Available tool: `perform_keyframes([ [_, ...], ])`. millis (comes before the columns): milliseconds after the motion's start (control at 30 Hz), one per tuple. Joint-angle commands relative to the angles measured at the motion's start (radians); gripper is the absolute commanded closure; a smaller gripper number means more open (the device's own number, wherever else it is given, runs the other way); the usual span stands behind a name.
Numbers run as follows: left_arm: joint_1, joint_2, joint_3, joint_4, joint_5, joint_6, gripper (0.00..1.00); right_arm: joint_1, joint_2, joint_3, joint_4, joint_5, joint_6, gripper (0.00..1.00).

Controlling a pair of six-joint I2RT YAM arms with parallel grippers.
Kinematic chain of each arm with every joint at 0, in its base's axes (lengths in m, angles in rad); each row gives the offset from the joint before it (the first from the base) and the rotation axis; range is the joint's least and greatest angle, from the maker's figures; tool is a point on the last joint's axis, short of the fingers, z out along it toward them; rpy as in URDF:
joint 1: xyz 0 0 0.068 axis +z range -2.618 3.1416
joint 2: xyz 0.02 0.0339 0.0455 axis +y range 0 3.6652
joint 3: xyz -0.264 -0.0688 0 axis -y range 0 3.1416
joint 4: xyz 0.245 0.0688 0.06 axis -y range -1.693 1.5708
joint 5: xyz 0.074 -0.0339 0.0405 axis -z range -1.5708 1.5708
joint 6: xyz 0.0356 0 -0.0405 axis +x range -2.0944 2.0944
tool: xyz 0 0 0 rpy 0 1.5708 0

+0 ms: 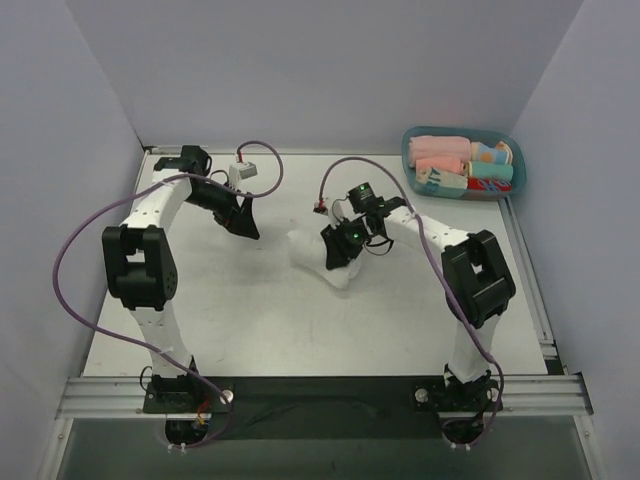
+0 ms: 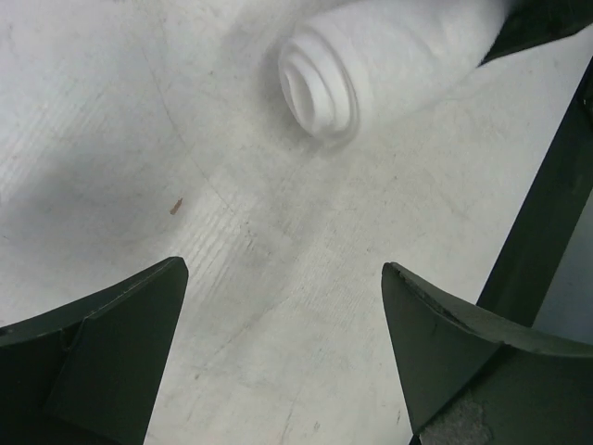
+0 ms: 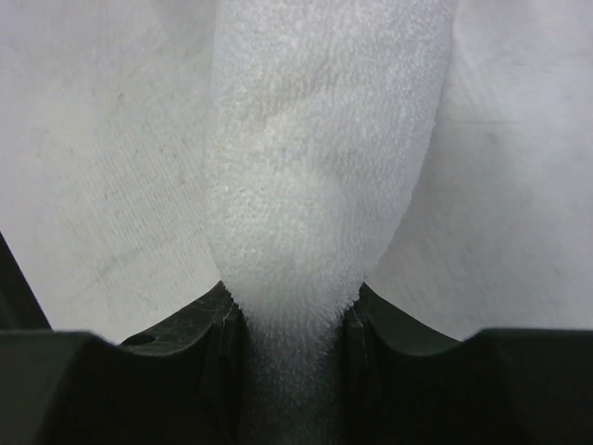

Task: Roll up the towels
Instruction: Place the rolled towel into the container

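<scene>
A white towel [image 1: 312, 250] lies rolled up at the middle of the table. Its spiral end shows in the left wrist view [image 2: 320, 88]. My right gripper [image 1: 338, 254] is shut on the roll's near right end; in the right wrist view the towel [image 3: 320, 167] is pinched between the two dark fingers [image 3: 199, 320]. My left gripper [image 1: 246, 226] is open and empty, hovering over bare table left of the roll. In the left wrist view its two fingers [image 2: 120, 315] stand wide apart, nothing between them. No grey tag shows.
A teal basket [image 1: 508, 150] at the back right holds several rolled coloured towels. Grey walls close the table on the left, back and right. A metal rail [image 1: 320, 392] runs along the near edge by the arm bases.
</scene>
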Motion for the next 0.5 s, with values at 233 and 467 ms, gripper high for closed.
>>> perform_keyframes([
  [233,-0.100,-0.156,-0.050,0.154,-0.023,-0.209,0.03,-0.324,-0.100,0.173,-0.064,-0.171,0.319,1.00],
  [467,-0.176,-0.223,-0.119,0.191,-0.050,-0.232,0.03,-0.651,-0.050,0.415,-0.088,-0.145,0.293,1.00],
])
